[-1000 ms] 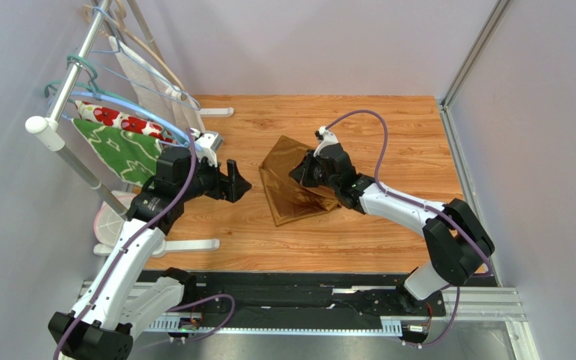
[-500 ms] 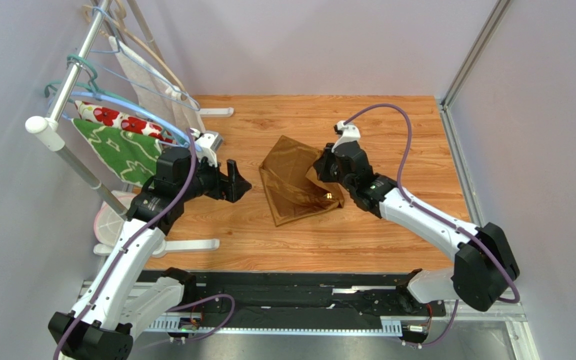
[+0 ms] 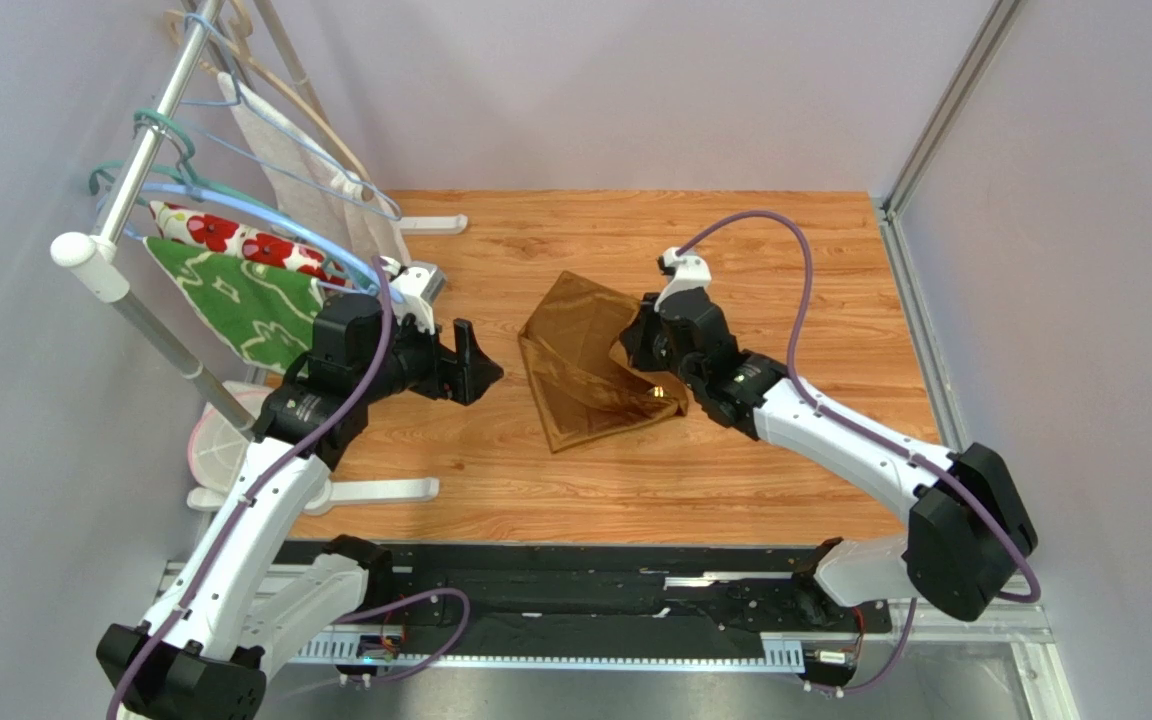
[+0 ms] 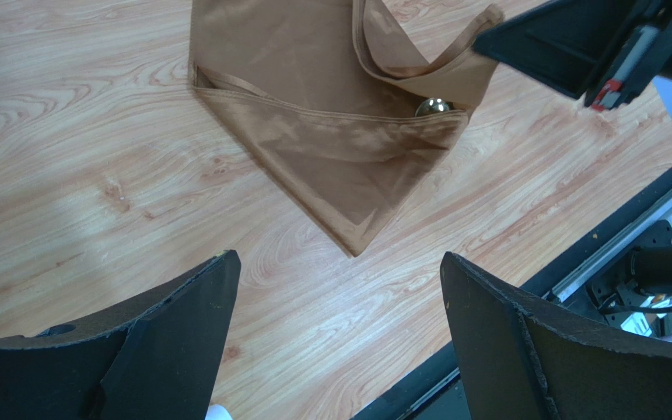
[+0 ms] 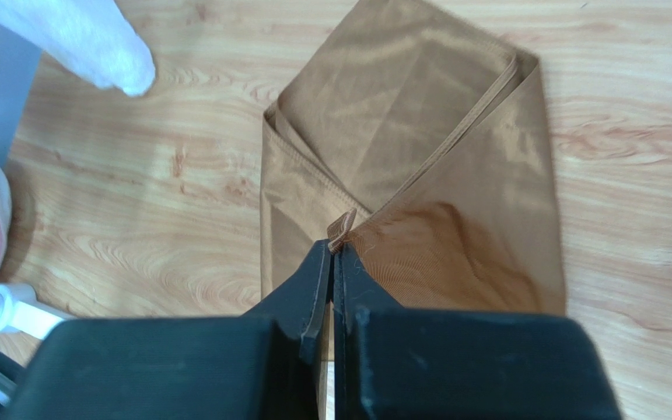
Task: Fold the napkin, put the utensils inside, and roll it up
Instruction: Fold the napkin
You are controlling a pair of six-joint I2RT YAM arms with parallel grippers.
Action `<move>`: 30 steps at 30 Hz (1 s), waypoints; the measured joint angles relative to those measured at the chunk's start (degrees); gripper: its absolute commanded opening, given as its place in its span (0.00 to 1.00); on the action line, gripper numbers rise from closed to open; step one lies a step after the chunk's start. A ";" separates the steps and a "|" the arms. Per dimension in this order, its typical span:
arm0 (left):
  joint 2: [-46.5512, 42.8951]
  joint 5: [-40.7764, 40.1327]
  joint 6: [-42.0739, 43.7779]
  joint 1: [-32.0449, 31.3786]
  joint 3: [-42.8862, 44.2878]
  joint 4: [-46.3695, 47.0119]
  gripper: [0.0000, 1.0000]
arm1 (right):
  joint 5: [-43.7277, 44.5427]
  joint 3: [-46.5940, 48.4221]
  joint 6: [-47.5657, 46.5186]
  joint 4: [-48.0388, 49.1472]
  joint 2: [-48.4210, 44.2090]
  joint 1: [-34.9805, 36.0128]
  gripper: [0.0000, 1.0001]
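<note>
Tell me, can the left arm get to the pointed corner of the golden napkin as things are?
Probably yes. The left pincer hangs open beside the napkin, with only bare tabletop between it and that corner. The right pincer pinches a fold on the opposite side, away from that path.

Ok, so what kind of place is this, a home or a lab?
Likely a robot lab cell: plain partition walls around a wood-look table, arms bolted to a rail, and a rack of cloths as props.
</note>
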 measured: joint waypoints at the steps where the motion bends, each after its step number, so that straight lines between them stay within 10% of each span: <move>1: 0.00 0.00 0.00 0.00 0.00 0.00 0.94 | 0.02 0.07 0.07 0.07 0.81 0.52 0.00; 30: 0.00 0.00 0.00 0.00 0.00 0.00 0.94 | 19.08 4.50 -5.88 -7.41 -2.82 5.97 0.00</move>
